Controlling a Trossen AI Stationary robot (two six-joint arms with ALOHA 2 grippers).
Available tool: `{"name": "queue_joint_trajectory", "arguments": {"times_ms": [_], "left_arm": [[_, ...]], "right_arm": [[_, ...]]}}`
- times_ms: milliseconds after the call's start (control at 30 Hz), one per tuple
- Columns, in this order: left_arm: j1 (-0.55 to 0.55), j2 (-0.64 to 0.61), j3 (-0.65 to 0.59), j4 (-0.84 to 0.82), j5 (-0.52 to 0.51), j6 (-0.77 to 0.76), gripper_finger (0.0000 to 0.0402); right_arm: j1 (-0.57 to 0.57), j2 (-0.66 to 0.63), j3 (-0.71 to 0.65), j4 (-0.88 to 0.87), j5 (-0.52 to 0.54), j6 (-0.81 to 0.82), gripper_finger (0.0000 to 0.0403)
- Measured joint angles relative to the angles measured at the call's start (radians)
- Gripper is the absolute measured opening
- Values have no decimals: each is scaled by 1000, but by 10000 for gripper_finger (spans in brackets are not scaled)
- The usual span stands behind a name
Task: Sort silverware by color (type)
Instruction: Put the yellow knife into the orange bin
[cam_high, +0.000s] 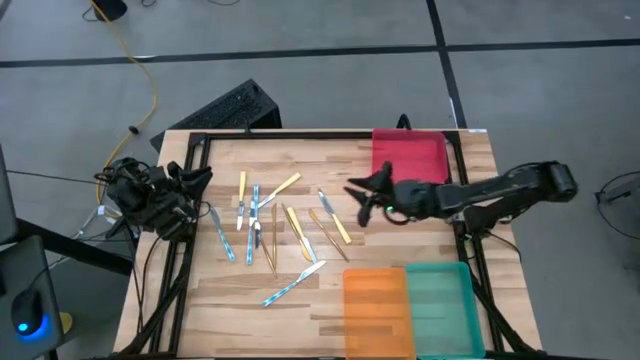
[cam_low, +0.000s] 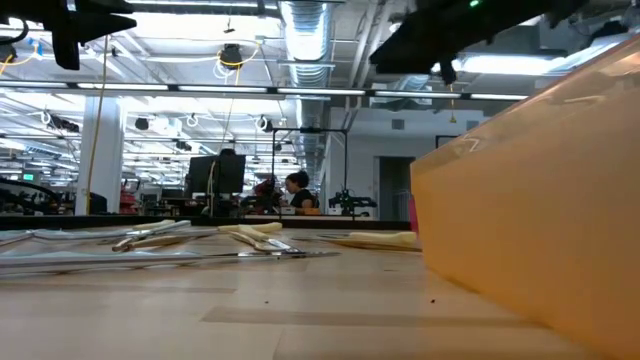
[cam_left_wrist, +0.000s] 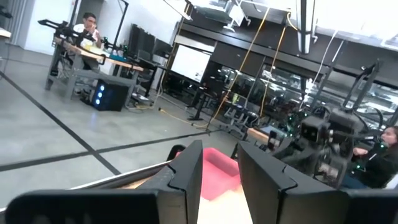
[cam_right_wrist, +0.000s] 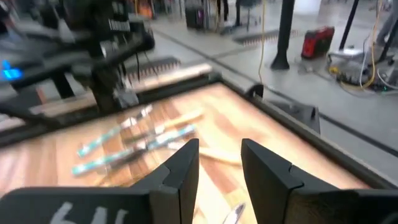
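The silverware (cam_high: 270, 225) lies scattered flat on the wooden table's middle: light-blue-handled pieces (cam_high: 250, 205), yellow-handled ones (cam_high: 336, 227) and plain tan ones (cam_high: 297, 232). It also shows in the low view (cam_low: 250, 238) and the right wrist view (cam_right_wrist: 130, 146). My right gripper (cam_high: 357, 194) (cam_right_wrist: 221, 168) hovers open above the table, just right of the pile and in front of the red tray (cam_high: 410, 155), touching nothing. My left gripper (cam_high: 205, 178) (cam_left_wrist: 221, 177) waits open at the table's left edge, raised and pointing across the table.
An orange tray (cam_high: 375, 295) and a teal tray (cam_high: 440, 295) sit side by side at the near right edge; the orange one fills the low view's right (cam_low: 540, 200). A black frame (cam_high: 300, 135) rims the table. People sit in the room beyond.
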Motion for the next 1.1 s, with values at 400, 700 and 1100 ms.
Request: {"name": "queue_joint_trajectory", "arguments": {"times_ms": [400,700,1100], "left_arm": [[0,0,0,-33,1,-113,89],[0,0,0,-44,-1,-127,89],[0,0,0,-53,-2,-127,89]], "right_arm": [[-21,363,279,-310,49,214,145],[-43,460,491,-818,-134,491,145],[-26,461,489,-864,-241,579,187]]}}
